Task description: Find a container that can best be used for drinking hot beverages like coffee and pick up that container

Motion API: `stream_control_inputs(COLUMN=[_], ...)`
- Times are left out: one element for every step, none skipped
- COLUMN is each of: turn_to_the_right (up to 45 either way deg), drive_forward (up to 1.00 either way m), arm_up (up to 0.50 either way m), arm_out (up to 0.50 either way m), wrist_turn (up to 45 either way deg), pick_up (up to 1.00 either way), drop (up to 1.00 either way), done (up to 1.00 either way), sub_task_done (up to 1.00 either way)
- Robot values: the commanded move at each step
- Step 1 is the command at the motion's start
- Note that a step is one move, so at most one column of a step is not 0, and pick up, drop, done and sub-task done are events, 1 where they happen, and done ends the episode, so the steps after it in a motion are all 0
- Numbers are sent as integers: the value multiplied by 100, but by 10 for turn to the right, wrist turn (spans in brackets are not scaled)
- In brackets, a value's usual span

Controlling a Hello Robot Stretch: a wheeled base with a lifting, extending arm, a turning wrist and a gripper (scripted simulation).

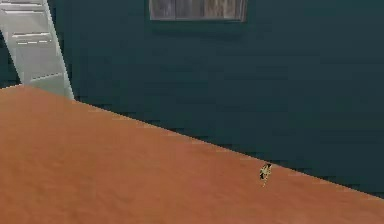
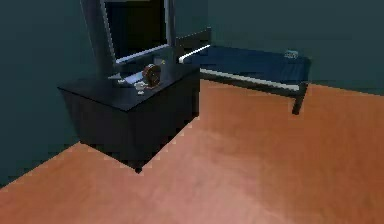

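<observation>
On a dark cabinet at the arm side view's left stands a large dark screen in a grey frame. In front of the screen, on the cabinet's top, sits a small round thing with an orange rim, beside a small pale item. I cannot make out a mug or cup by shape.
A low dark blue bed stands farther out at the arm side view's upper right. In the forward view a dark teal wall runs across, with a grey door at left, a framed picture at top and a small dark thing on the orange floor.
</observation>
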Motion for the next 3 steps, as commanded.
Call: stream_control_inputs(turn_to_the_right=[450, 450, 90], drive_forward=[0, 0, 0], arm_up=[0, 0, 0], arm_out=[0, 0, 0], wrist_turn=[0, 0, 0], pick_up=[0, 0, 0], drop=[0, 0, 0], done=[0, 0, 0], sub_task_done=[0, 0, 0])
